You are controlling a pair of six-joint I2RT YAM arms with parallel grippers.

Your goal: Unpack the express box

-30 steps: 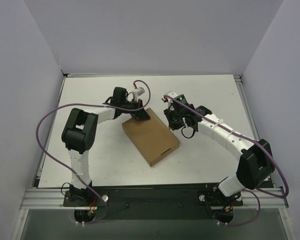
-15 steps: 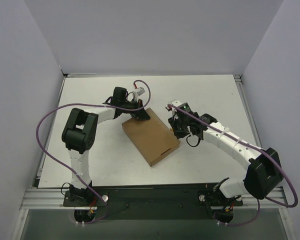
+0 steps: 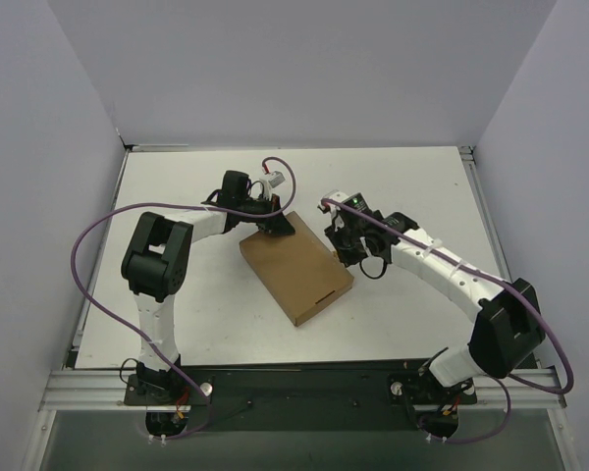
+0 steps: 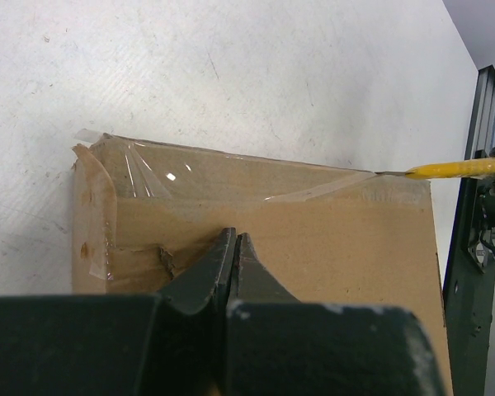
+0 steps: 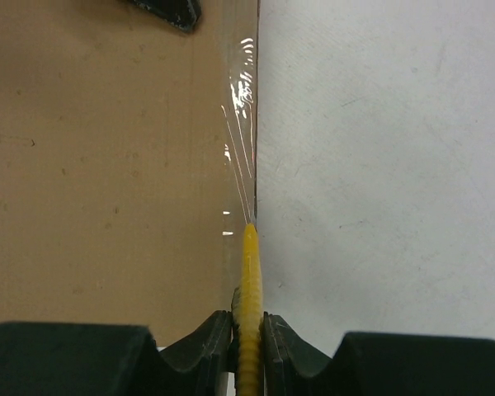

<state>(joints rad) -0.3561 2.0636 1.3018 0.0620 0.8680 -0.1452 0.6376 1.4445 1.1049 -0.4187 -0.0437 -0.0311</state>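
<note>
Mid-table: box (image 3: 296, 267) lies flat and closed, turned diagonal, one corner far, one near the arm bases.
Table (image 3: 177, 186): white, box sits directly on it.
Left gripper (image 4: 233, 241): clenched, nothing between the fingers, tips pressed on the box top at its far end. Reads as a hold-down.
Right gripper (image 5: 249, 317): clamped on knife (image 5: 250, 272), yellow handle pinched between both fingers, pointing away from the wrist.
Knife tip: at the box's right edge, touching the tape where it wraps over. Blade too thin to make out.
Tape (image 4: 309, 188): clear, glossy, wrinkled and lifted in places. Cannot tell if it is cut through anywhere.
Step (judged): slitting tape along the seam. Lid not yet open, nothing unpacked, early in the task.
Risk, slip-off: blade runs onto the table. Cause: tip sits right on the edge line, so a small sideways drift is enough.
Risk, dig-in: blade bites cardboard or the contents. Cause: too steep or too deep.
Risk, box spin: box pivots under the cut. Cause: held down at one spot only, with the cutting force at the right edge.
Risk, knife twist: handle rolls in the grip. Cause: narrow handle, tape drag.
Risk, no cut: loose film stretches instead of parting.
Risk, collision: knife points toward the left gripper. Cause: overshoot along the seam.
</note>
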